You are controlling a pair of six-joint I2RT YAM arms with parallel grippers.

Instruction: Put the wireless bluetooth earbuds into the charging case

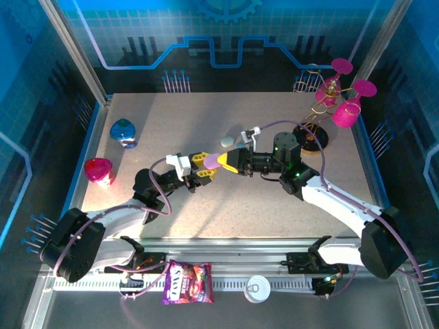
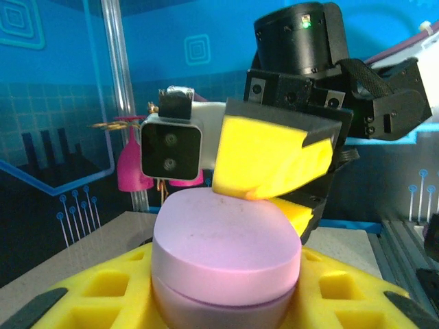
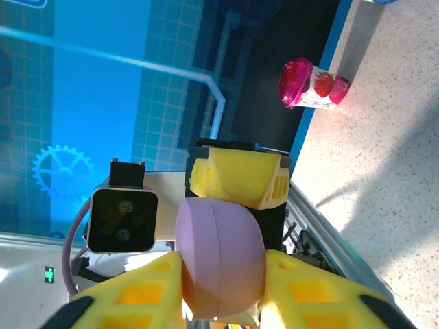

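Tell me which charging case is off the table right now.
The purple case, gripped between the left gripper and right gripper in mid-air; the pale case lies on the table beyond them.

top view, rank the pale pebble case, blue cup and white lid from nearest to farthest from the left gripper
1. pale pebble case, just behind the left gripper
2. blue cup, back left of the table
3. white lid, on the near rail, right of centre

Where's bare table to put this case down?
Bare: the near-middle table between the two arms, and the far strip behind the pale case. Crowded: the centre, where left pincer and right pincer grip the purple case; the left edge by the blue container and pink cup; the far-right pink-glass stand.
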